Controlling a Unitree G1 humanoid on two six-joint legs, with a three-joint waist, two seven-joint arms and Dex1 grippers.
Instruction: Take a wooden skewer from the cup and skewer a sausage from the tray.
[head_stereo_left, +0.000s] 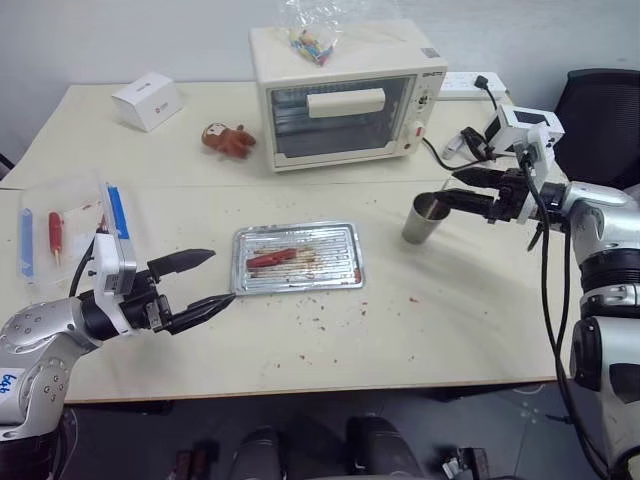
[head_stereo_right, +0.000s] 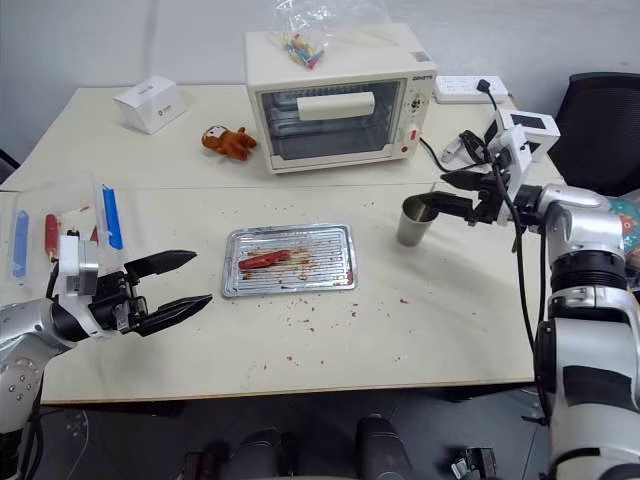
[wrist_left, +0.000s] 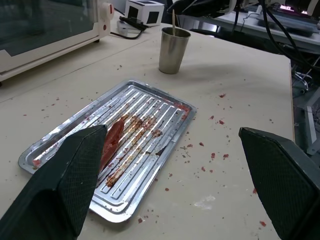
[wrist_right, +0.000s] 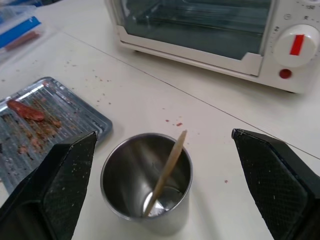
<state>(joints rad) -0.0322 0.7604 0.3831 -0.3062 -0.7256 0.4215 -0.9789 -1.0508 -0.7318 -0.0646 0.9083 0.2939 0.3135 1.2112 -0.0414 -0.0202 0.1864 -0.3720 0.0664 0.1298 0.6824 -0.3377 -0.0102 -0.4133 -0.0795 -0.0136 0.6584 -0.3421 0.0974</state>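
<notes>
One skewer (wrist_right: 167, 167), one cup (wrist_right: 146, 182), one sausage (head_stereo_left: 271, 258), one tray (head_stereo_left: 345, 236).

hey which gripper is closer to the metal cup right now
Right. The right gripper hovers open just above the cup, its fingers either side of the skewer leaning inside. The left gripper waits open to the left of the tray.
</notes>
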